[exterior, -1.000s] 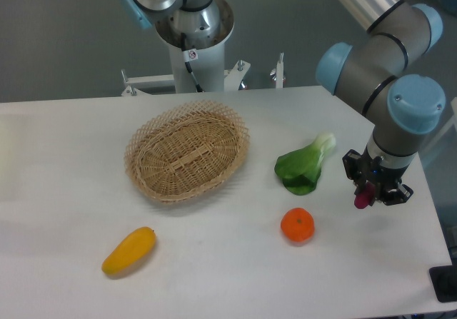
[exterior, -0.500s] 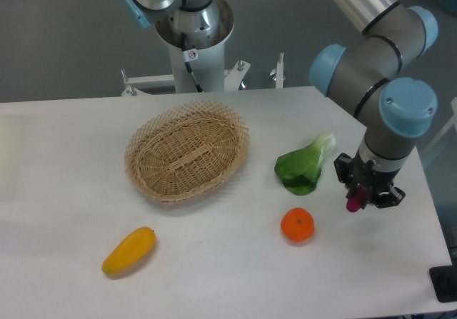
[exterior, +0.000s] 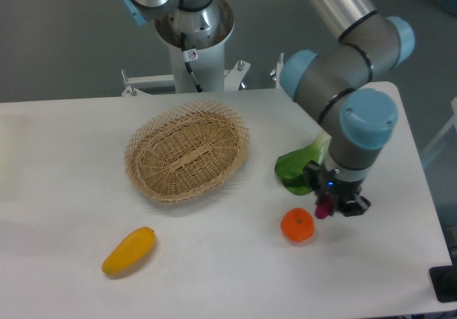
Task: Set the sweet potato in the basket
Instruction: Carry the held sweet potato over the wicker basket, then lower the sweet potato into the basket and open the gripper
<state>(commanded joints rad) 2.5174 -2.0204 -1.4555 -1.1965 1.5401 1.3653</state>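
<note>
Shifted left since half a second ago: gripper (exterior: 330,206) with its load, from near the table's right edge to a spot just right of the orange (exterior: 297,225). Everything else lying where it lay.

Fingers closed on the sweet potato (exterior: 322,207), held crosswise, only its magenta near end showing below the black jaws. Raised off the table (exterior: 214,276), clear of the surface as far as can be judged. Wrist and blue-capped joint directly above, arm running up and back toward the top of frame.

Just left and slightly below: orange, on the table, close to the sweet potato's tip but apart from it. Up and to the left, partly hidden behind the wrist: leafy green vegetable (exterior: 296,170), pale stalk end pointing up-right under the arm.

Well to the left and farther back: basket (exterior: 187,153), oval, wicker, upright, nothing inside. Sweet potato not yet over it.

Far to the lower left: yellow-orange fruit (exterior: 128,250), lying at a slant near the front of the table.

Behind the basket: white pedestal (exterior: 194,44) of the arm's base.
</note>
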